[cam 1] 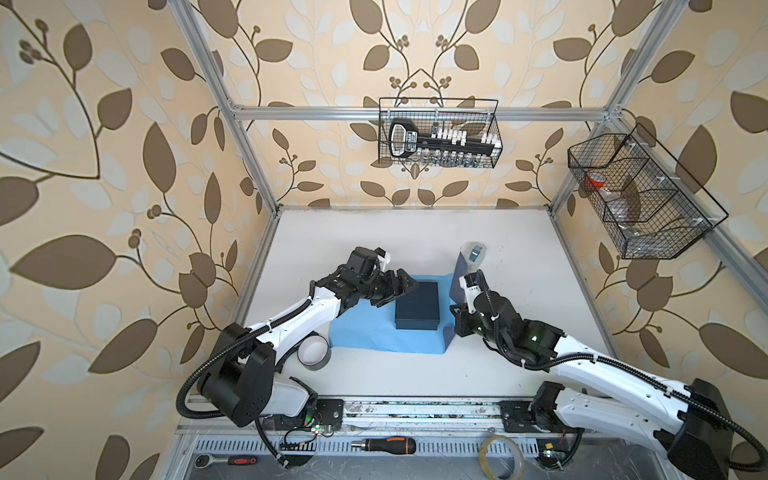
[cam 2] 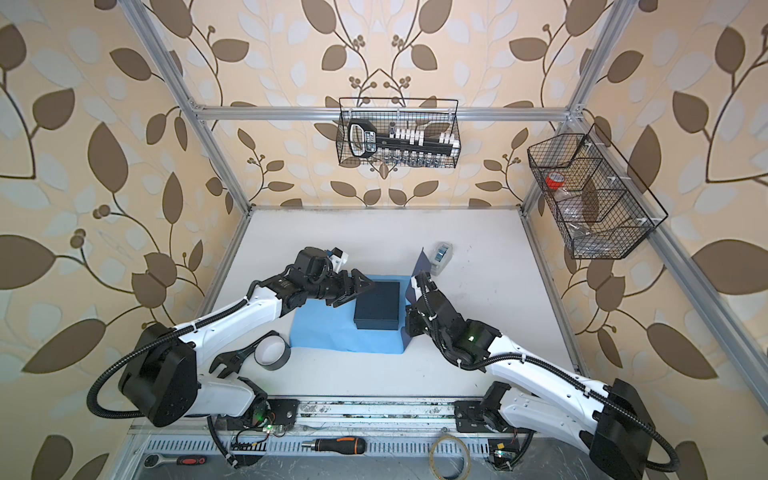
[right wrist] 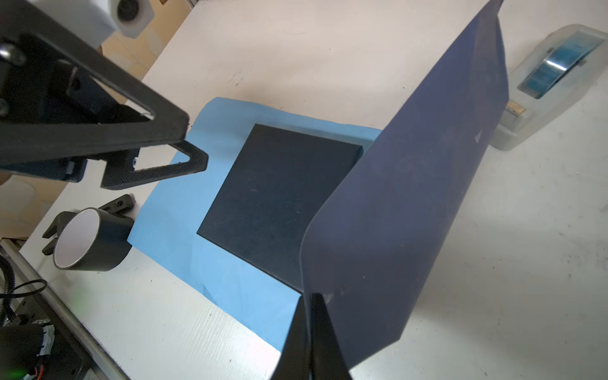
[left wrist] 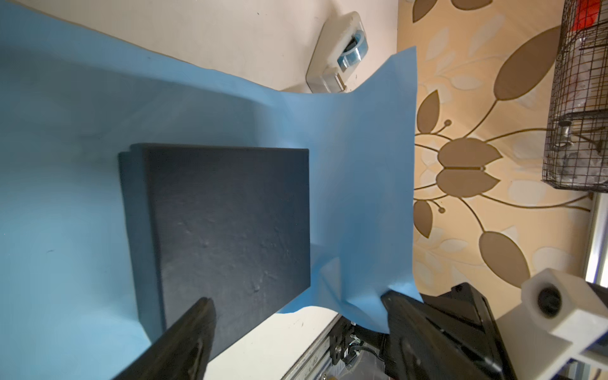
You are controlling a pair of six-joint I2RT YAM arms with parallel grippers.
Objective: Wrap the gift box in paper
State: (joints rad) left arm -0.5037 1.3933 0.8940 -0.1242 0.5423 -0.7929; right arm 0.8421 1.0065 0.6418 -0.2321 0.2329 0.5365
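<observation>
Gift box (cam 1: 417, 305) on paper (cam 1: 365, 332), left fingers (cam 1: 407, 284) spread just beside it, right fingers (right wrist: 296, 348) clamped on lifted paper flap opposite

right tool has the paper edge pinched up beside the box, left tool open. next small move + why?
Probably the right tool should sweep its pinched flap of the paper leftward and down over the gift box lid. The flap stands upright along the box's right side, the lid is bare, and the left tool hangs open above the box's left side, holding nothing, placed to pin the flap.
</observation>
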